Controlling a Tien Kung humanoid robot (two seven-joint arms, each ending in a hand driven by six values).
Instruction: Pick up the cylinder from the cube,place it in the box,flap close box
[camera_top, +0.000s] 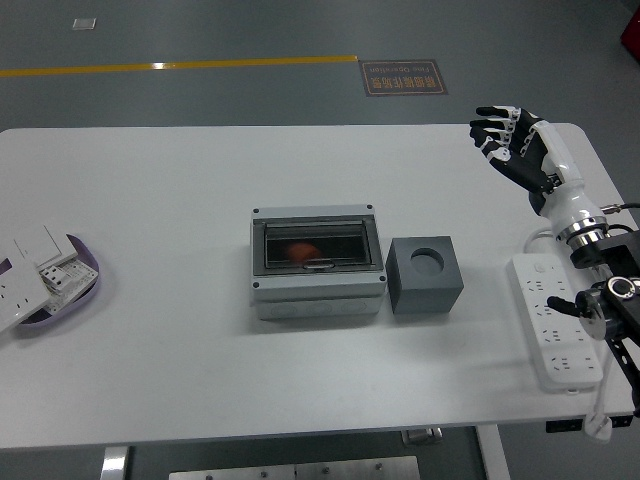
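A grey box (316, 265) with a dark see-through lid lies at the table's middle, its flap down. Behind the lid shows a blurred orange-red cylinder (302, 251). Right beside the box sits a dark grey cube (427, 277) whose round top hole is empty. My right hand (510, 143) hovers at the table's far right, well away from the cube, fingers spread and holding nothing. The left arm does not appear.
A white power strip (556, 333) lies along the right edge under my right forearm. At the left edge a purple-rimmed dish (84, 283) holds white switch plates (30, 270). No person is present.
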